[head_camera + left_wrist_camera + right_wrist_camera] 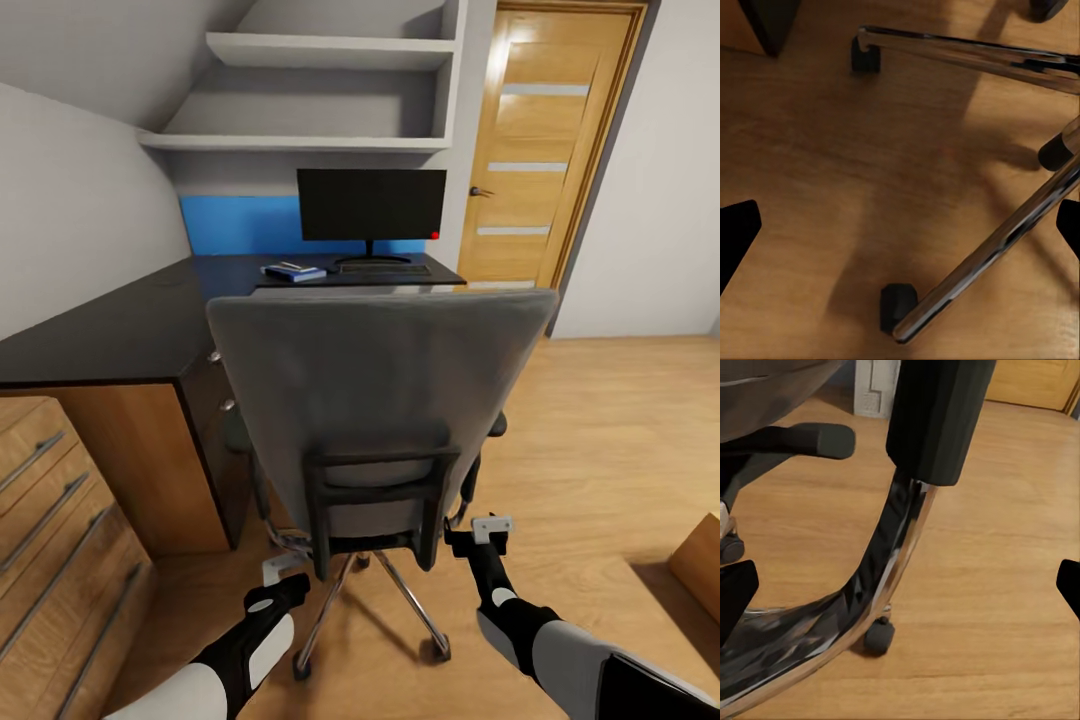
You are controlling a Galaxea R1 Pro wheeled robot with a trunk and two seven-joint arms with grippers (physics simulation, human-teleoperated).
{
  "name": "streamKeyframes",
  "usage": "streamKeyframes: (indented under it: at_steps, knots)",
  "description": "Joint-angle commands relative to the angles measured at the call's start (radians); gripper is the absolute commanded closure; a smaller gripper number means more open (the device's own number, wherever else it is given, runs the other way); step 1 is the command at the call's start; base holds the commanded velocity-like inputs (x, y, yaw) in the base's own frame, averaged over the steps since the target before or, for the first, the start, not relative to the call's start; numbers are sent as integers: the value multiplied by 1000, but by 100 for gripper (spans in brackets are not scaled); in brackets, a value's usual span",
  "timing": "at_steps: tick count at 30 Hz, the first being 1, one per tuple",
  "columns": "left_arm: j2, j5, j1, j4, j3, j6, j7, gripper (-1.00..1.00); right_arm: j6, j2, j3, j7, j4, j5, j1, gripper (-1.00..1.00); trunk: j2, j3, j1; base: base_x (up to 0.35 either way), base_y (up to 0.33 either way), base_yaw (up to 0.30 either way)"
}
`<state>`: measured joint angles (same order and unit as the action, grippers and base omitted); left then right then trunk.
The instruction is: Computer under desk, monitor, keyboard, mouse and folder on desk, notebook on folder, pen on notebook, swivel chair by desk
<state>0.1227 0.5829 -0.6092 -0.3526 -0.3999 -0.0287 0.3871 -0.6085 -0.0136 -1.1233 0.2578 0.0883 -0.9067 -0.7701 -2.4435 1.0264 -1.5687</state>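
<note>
Left gripper [283, 572] low behind swivel chair [380, 400], fingers spread wide, empty; right gripper [480, 535] likewise parted, beside chair's right rear. Two chrome legs [975, 259] and casters [894, 304] over wooden floor [810, 165] at left wrist; armrest [937, 412] at right wrist. Farther on, desk [120, 330] with one folder [296, 273], one keyboard [385, 268], one monitor [371, 204]. Beyond, shelves [300, 142], door [550, 150].
</note>
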Motion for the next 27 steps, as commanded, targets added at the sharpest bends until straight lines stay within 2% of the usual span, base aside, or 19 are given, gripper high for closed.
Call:
streamKeyframes:
  at_steps: [1, 27]
  knots:
    - [0, 8, -1, -12, -11, -4, 1, -100, 3, 0, -21, 6, 2, -3, 0, -100, 0, 1, 0, 321, 0, 0]
    - [-1, 8, -1, -12, -10, -4, 1, -100, 3, -1, -20, 6, 2, -3, 2, -100, 0, 1, 0, 321, 0, 0]
